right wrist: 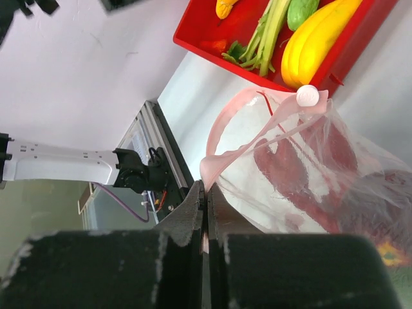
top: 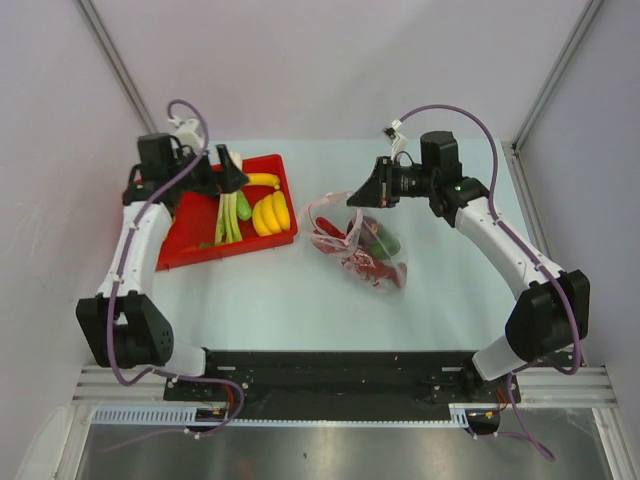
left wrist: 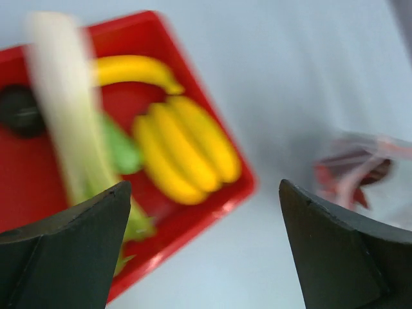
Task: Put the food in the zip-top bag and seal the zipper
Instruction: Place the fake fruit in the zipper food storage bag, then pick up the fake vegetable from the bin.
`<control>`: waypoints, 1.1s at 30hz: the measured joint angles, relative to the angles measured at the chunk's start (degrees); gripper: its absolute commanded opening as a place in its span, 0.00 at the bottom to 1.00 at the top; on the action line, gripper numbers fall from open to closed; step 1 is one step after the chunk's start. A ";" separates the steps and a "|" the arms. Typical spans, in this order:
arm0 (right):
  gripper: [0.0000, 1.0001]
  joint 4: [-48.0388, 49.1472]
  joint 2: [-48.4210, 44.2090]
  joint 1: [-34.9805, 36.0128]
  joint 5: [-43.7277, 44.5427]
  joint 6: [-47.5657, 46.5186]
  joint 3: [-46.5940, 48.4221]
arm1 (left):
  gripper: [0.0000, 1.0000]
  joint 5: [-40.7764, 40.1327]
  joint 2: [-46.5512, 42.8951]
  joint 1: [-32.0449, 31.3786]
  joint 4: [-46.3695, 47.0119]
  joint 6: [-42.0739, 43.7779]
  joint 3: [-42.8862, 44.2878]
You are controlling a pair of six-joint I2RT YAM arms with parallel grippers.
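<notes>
The clear zip-top bag (top: 358, 248) lies mid-table with its mouth toward the tray. The red lobster (top: 366, 268) and green bell pepper (top: 385, 243) are inside it. My right gripper (top: 366, 196) is shut on the pinkish-red zipper strip (right wrist: 222, 129) at the bag's rim (right wrist: 302, 187) and holds the mouth up; its jaws (right wrist: 206, 190) pinch the strip. My left gripper (top: 232, 172) is open and empty above the tray; in its wrist view (left wrist: 203, 190) the bananas (left wrist: 187, 148) and leek (left wrist: 64, 109) lie below it.
The red tray (top: 185, 235) at the left holds the banana bunch (top: 270, 212), a single banana (top: 262, 180), the leek (top: 230, 215) and a dark round fruit (left wrist: 19, 109). Grey walls enclose the table on three sides.
</notes>
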 measured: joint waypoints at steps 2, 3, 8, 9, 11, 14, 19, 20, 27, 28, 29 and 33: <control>0.00 0.02 0.02 0.02 0.00 -0.02 0.00 | 1.00 -3.21 2.23 5.05 -5.25 5.73 4.22; 0.00 0.04 0.04 0.02 0.00 -0.07 0.00 | 1.00 -5.68 3.87 7.17 -7.85 8.70 6.67; 0.00 0.17 0.50 0.04 -0.22 -0.26 0.00 | 1.00 -19.56 13.09 13.11 -15.52 22.16 13.84; 0.00 0.24 0.61 0.04 -0.31 -0.31 0.00 | 1.00 -22.71 15.91 13.40 -17.22 24.68 15.69; 0.00 0.35 0.92 0.04 -0.46 -0.50 0.00 | 0.99 -26.80 20.90 13.66 -19.02 27.98 18.40; 0.00 0.31 1.49 0.04 -0.48 -0.85 0.00 | 1.00 -32.68 27.61 13.77 -19.93 32.17 20.55; 0.00 0.07 2.29 0.02 -0.55 -1.77 0.04 | 1.00 -40.09 35.36 13.92 -19.17 37.16 20.98; 0.00 -0.15 2.36 0.02 -0.55 -1.86 0.04 | 1.00 -41.33 36.57 13.92 -18.51 38.05 21.00; 0.00 -1.14 2.38 -0.15 -0.83 -2.64 0.39 | 0.97 -46.93 41.94 13.97 -14.43 42.05 21.00; 0.00 -1.22 2.38 -0.20 -0.85 -2.78 0.44 | 0.95 -46.64 41.94 13.97 -13.88 42.47 21.05; 0.00 -1.27 2.38 -0.22 -0.85 -2.84 0.48 | 0.92 -46.58 41.94 13.97 -13.60 42.49 21.05; 0.00 -1.75 2.47 -0.31 -0.87 -3.15 0.92 | 0.61 -43.58 41.94 13.99 -13.57 42.34 21.03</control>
